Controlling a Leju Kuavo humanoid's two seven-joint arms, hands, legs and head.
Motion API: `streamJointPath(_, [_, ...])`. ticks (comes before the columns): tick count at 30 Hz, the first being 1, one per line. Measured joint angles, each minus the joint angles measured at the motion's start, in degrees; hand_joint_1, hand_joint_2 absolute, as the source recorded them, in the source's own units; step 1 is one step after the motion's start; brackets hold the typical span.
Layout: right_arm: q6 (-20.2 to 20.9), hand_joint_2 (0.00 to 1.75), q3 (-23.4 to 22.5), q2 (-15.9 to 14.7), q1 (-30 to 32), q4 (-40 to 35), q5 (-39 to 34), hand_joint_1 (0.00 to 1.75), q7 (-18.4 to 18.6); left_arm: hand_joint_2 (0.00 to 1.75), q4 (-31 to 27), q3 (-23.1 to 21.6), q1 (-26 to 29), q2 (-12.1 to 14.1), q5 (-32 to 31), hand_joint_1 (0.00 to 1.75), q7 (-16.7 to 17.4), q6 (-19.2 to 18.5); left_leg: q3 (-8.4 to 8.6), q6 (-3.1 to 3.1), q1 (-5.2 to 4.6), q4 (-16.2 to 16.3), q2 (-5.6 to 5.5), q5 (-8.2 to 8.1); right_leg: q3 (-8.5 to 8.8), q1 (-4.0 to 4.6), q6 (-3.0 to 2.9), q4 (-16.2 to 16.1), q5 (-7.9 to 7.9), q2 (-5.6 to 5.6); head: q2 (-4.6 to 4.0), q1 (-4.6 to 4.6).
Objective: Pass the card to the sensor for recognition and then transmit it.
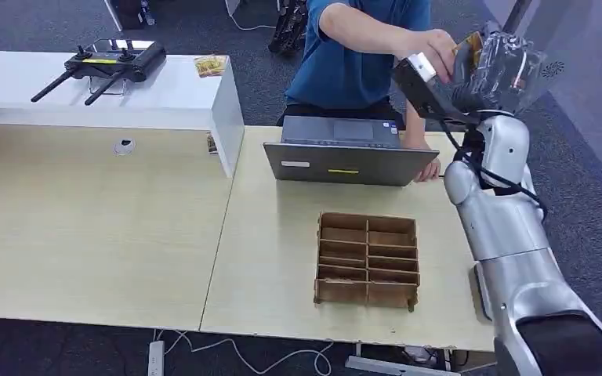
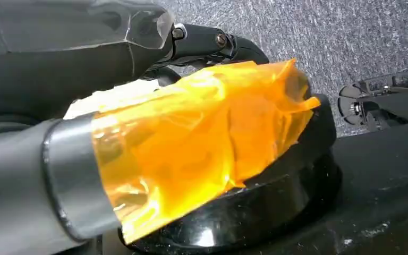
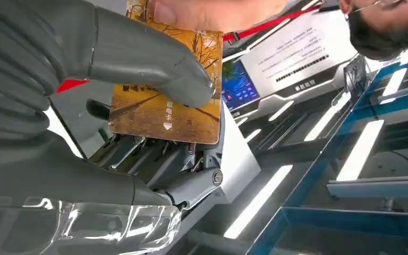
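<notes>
One card [image 3: 167, 101] pinched by right hand [image 3: 101, 69], person's hand [image 1: 431, 48] apparently touching it, left hand's [image 2: 58, 159] grip unclear.

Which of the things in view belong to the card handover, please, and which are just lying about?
Part of the job:
- card, pinched by the right hand
- person's hand touching the card
- dark device beside the card, perhaps the sensor

Lying about:
- laptop
- cardboard divider tray
- remote controller on the white shelf
</notes>
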Motion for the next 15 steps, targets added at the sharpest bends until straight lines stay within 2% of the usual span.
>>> streamJointPath(15, [0.4,1.75,0.7,2.1,0.0,1.6,1.2,1.75,-0.2,0.00,-0.2,-1.3,-0.3,-0.1,-1.6,0.00,-0.1,-0.6,-0.05,0.00,0.00,0.0,-0.11,0.00,0.01,0.00,0.01,0.0,-0.01,-0.12,0.02,0.00])
